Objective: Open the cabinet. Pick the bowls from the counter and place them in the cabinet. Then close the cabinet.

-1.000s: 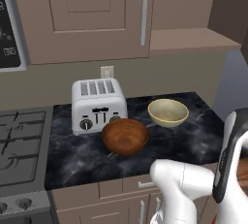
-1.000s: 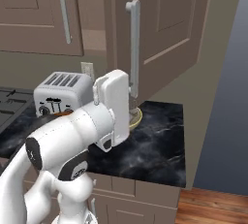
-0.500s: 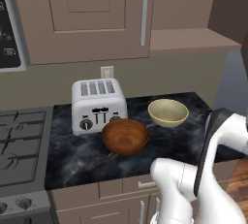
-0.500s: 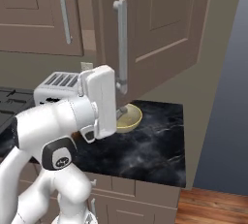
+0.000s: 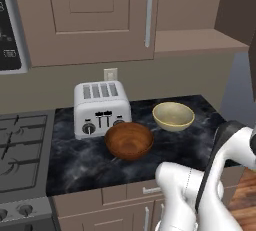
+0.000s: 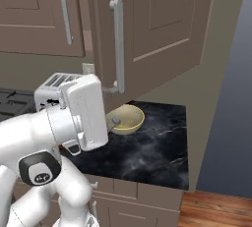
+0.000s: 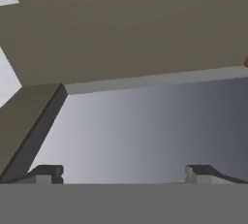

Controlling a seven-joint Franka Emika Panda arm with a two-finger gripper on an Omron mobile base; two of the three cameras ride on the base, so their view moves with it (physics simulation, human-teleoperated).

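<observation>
Two rear base views, shared counter (image 5: 200, 140)

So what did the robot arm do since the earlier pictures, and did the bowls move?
The arm swung across, away from the open cabinet door and its silver handle. The gripper is open and holds nothing. The wooden bowl, the cream bowl and the toaster stayed put on the counter. The left door stayed closed.

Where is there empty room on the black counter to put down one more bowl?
The counter is bare in front of the toaster, toward the stove, and at its right end past the cream bowl. The middle is crowded: toaster, wooden bowl and cream bowl sit close.
</observation>
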